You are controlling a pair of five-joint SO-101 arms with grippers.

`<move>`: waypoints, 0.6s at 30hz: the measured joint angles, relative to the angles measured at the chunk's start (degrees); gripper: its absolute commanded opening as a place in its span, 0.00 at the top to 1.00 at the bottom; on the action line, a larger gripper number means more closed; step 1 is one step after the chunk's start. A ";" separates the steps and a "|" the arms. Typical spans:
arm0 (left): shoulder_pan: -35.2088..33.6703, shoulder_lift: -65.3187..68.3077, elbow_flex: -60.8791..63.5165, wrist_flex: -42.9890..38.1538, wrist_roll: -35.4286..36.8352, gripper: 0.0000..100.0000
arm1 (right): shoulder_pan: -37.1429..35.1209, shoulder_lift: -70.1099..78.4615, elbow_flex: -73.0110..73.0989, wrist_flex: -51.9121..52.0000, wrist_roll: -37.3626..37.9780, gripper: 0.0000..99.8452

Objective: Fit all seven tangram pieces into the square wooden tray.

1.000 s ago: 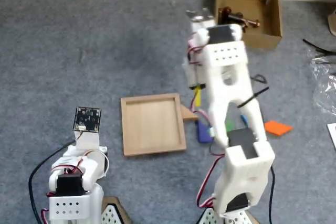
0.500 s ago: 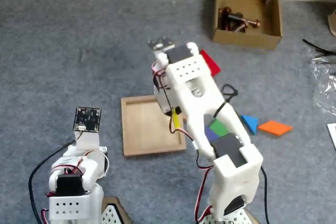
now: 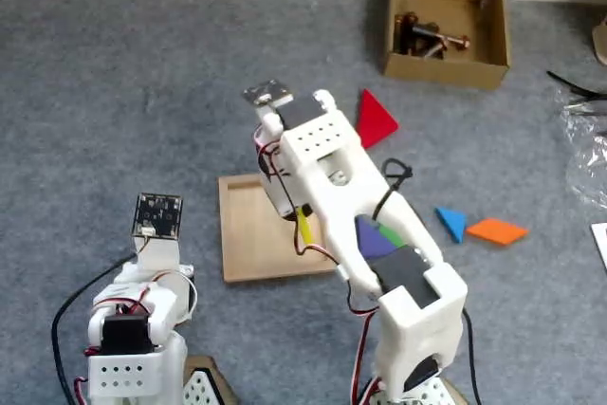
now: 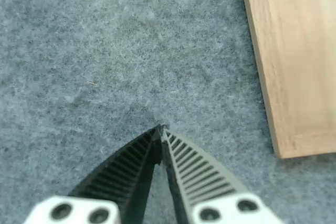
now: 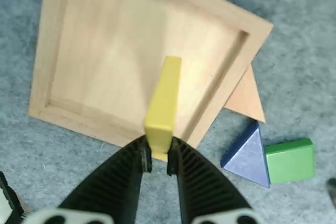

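The square wooden tray point(image 3: 251, 234) lies on grey carpet. My right gripper point(image 5: 156, 153) is shut on a yellow piece point(image 5: 164, 100), held edge-on above the tray's point(image 5: 100, 72) inner floor near one rim. That yellow piece point(image 3: 304, 226) shows under the right arm. A tan triangle point(image 5: 245, 98) lies against the tray's right side. A blue-purple triangle point(image 5: 247, 153) and a green square point(image 5: 290, 160) lie just beyond it. A red triangle point(image 3: 376, 119), a small blue triangle point(image 3: 451, 223) and an orange piece point(image 3: 497, 230) lie further right. My left gripper point(image 4: 160, 129) is shut and empty, low over the carpet beside the tray point(image 4: 294, 66).
A cardboard box point(image 3: 446, 11) with metal parts stands at the back right. Clear plastic wrap point(image 3: 586, 139) and a black cable lie at the right edge. The right arm covers the tray's right half from above. Open carpet lies left and behind the tray.
The right arm has swung left from the loose pieces to over the tray, carrying the yellow piece. The red piece and all of the small blue one came into sight. The left arm has not moved.
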 measured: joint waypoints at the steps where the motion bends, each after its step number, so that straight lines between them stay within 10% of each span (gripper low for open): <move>1: 0.00 0.00 0.00 0.00 0.00 0.99 | 0.00 0.00 0.88 0.00 -0.18 1.00; 18: 0.00 0.00 0.00 0.00 0.00 0.99 | -2.02 0.00 4.75 -3.60 -0.35 1.00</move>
